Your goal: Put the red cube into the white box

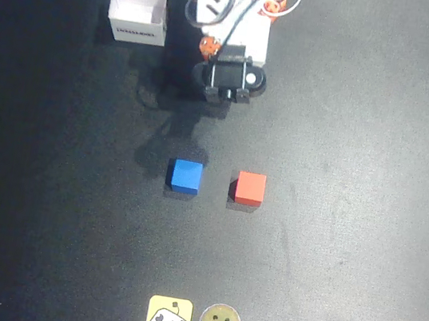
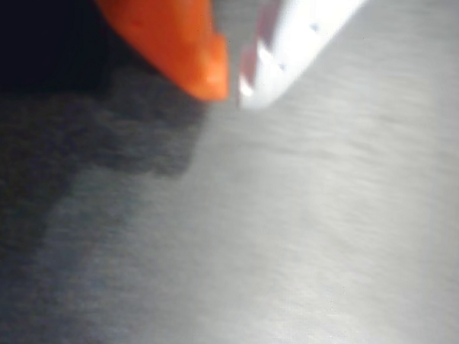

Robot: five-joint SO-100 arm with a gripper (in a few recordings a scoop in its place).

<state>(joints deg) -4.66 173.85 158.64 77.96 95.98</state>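
Red cube [image 1: 250, 188] sits overhead beside blue cube [image 1: 185, 175]; wrist view shows closed jaws.

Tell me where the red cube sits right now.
In the overhead view the red cube rests on the dark table, just right of the blue cube, apart from it.

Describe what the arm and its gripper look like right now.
Overhead, the arm has white segments, orange accents, dark and white cables, and a black wrist module. In the wrist view, the gripper has one orange finger and one white finger.
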